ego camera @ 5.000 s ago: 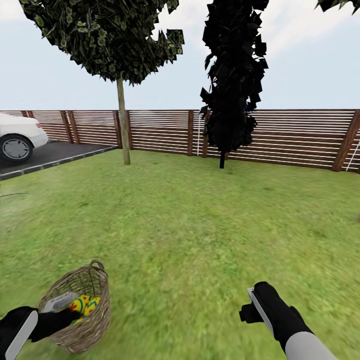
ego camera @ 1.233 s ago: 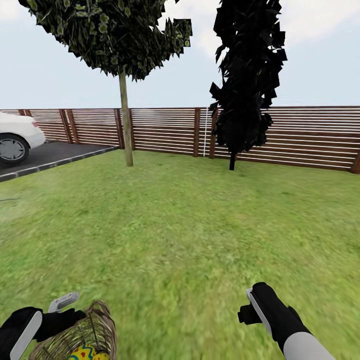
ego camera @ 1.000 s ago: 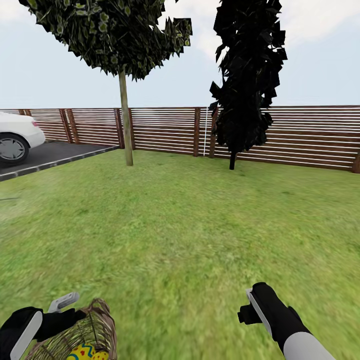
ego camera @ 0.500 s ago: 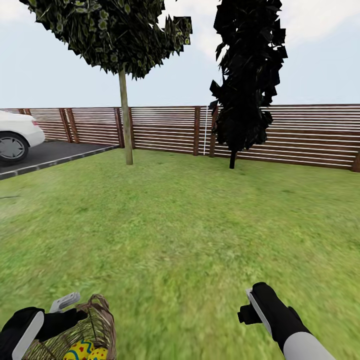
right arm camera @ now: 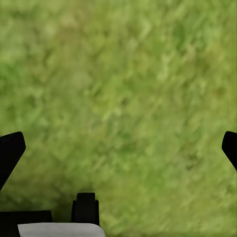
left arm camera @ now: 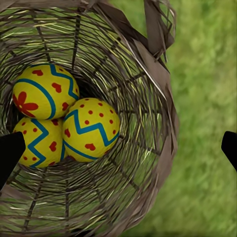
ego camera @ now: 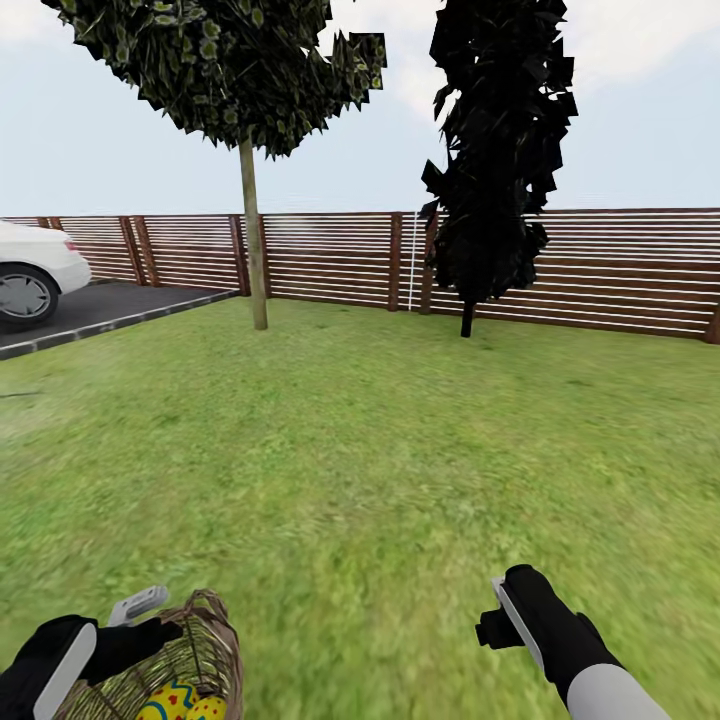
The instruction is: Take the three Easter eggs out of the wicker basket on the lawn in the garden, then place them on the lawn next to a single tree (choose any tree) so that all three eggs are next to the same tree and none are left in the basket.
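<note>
basket of eggs at the left gripper, view barely changed

the small round brown woven-wicker basket [ego camera: 170, 670] sits on the mottled green lawn [ego camera: 380, 470] at the lower left of the head view, right beside the black left gripper [ego camera: 140, 625], whose grey fingertip [ego camera: 140, 603] pokes up just behind the rim. in the left wrist view the basket [left arm camera: 143, 98] lies under the camera, and all three bright yellow easter eggs with blue zigzag bands and red dots [left arm camera: 66, 118] are nestled together, touching, on its floor. the left gripper [left arm camera: 118, 148] has its two dark fingertips spread wide, one over the basket's inside and one over the grass beyond the rim, holding nothing. the egg tops [ego camera: 180, 700] also show in the head view at the frame's bottom edge.

the black and grey right gripper [ego camera: 505, 612] hovers over bare grass well apart from the basket; in the right wrist view its fingertips [right arm camera: 118, 148] are spread wide over plain lawn [right arm camera: 123, 89], with nothing between them.

far ahead stand a thin-trunked tree with a dark green crown [ego camera: 250, 200] and a black-leaved tree [ego camera: 495, 150] before the horizontal-slat wooden fence [ego camera: 330, 258]; a white car [ego camera: 35, 270] is parked on dark asphalt [ego camera: 100, 305] at the left.

compared with half a second ago, the basket and left gripper sit slightly further right and lower in the head view; the trees, fence and right gripper are practically where they were.
</note>
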You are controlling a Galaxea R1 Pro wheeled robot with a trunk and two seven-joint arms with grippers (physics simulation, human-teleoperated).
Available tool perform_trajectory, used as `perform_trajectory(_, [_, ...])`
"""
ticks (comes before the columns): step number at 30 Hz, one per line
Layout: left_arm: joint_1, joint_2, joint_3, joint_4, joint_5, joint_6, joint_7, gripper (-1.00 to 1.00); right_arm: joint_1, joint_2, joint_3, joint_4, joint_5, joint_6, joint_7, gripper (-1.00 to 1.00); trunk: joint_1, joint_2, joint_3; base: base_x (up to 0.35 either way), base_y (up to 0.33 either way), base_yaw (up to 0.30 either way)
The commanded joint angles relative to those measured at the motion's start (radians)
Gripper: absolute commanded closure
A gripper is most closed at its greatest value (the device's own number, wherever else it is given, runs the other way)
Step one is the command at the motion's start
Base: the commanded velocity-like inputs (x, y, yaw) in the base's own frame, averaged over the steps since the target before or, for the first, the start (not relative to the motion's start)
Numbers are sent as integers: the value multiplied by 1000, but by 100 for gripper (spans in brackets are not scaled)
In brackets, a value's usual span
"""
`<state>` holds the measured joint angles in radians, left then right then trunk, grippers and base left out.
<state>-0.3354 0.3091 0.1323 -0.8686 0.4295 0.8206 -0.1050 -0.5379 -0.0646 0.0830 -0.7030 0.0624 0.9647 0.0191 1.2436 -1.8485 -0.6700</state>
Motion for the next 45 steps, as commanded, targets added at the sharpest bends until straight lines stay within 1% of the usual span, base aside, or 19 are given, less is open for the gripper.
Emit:
perform_trajectory(1, [-1,-1,3,0,-6,5,-7,-100,-1,-1,4,-1,5,5,2,-100,0,-1,-1,0,24,0])
perform_trajectory(17, [-1,-3,3,0,-6,5,-7,-100,-1,-2,4,-1,1,2,3,-100,0,-1,-1,0,2,0])
perform_trajectory(21, [-1,-4,3,1,-6,4,-7,-100,-1,-12,1,18,-3,-136,9,-100,0,-1,-1,0,0,0])
perform_trajectory(23, [2,1,-3,-10,5,-7,-15,-100,-1,-24,4,30,-7,-133,12,-100,0,-1,-1,0,0,0])
perform_trajectory(25, [2,1,-3,-13,6,-18,-15,-100,-1,-30,4,41,-7,-133,12,-100,0,-1,-1,0,0,0])
perform_trajectory(27, [2,-11,-1,-16,9,-29,-16,-100,-1,-33,4,52,-7,-133,12,-100,0,-1,-1,0,0,0])
perform_trajectory(28, [2,-16,3,-15,7,-35,-15,-100,-1,-27,3,58,-7,-133,12,-100,0,-1,-1,0,0,0])
perform_trajectory(31, [2,-33,1,-14,4,-52,-12,-100,-1,-22,3,74,-8,-133,9,-100,0,-1,-1,0,0,0])
perform_trajectory(42, [2,-96,2,-12,5,-113,-12,-100,-1,-23,2,70,-7,-133,4,-100,0,-1,-1,0,0,4])
perform_trajectory(45, [2,-113,1,-12,5,-113,-12,-100,-1,-23,2,70,-2,-132,2,-100,0,-1,-1,0,0,163])
